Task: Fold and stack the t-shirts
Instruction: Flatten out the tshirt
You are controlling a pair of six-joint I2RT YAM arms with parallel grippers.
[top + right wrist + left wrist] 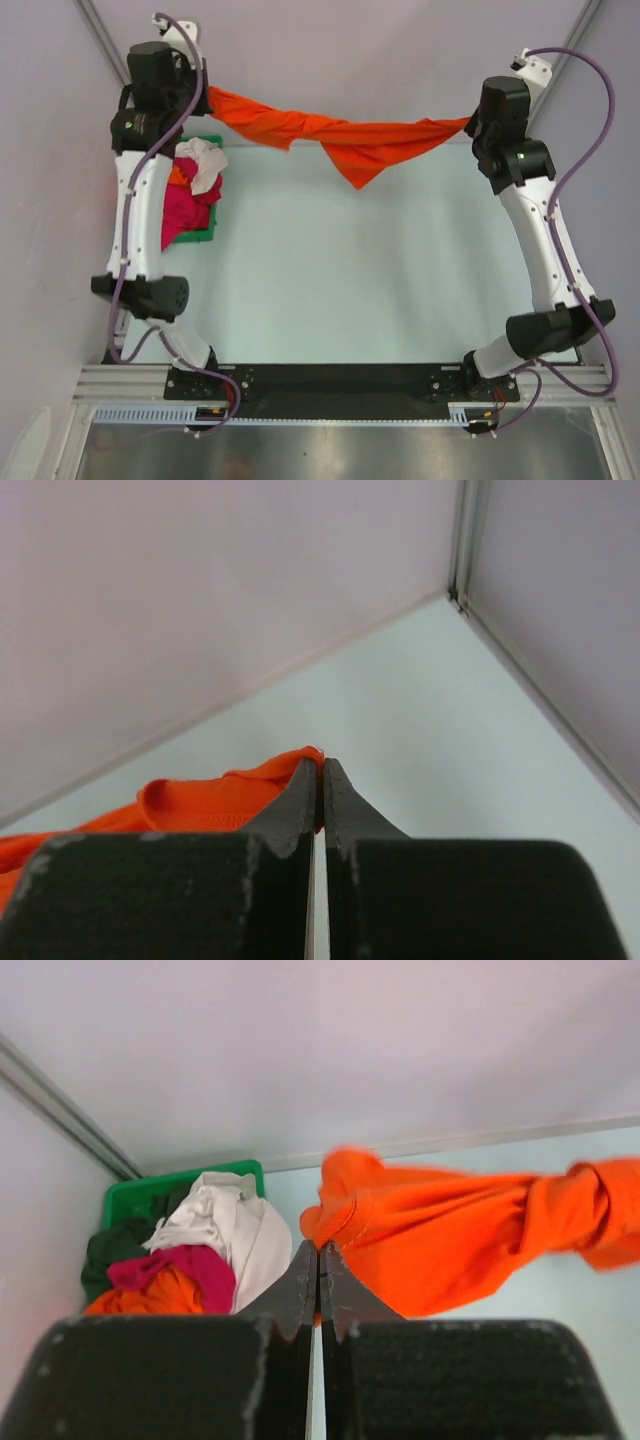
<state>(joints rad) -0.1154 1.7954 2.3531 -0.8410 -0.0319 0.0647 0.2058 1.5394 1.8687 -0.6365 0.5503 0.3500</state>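
Pinched shut, left jaws at 10 o'clock and right jaws at 2 o'clock each hold an end of the orange t-shirt (350, 145), strung twisted above the worktop (350, 280) at 12 o'clock.

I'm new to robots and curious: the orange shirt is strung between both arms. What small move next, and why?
Probably lower both ends onto the table to spread it: the left gripper and right gripper each pinch an end of the orange t-shirt, which sags twisted between them.

robotics lab cell: white panel walls (350, 50), aluminium extrusion frame (125, 383), left arm (140, 220) and right arm (540, 235) bolted to pale table (350, 280).
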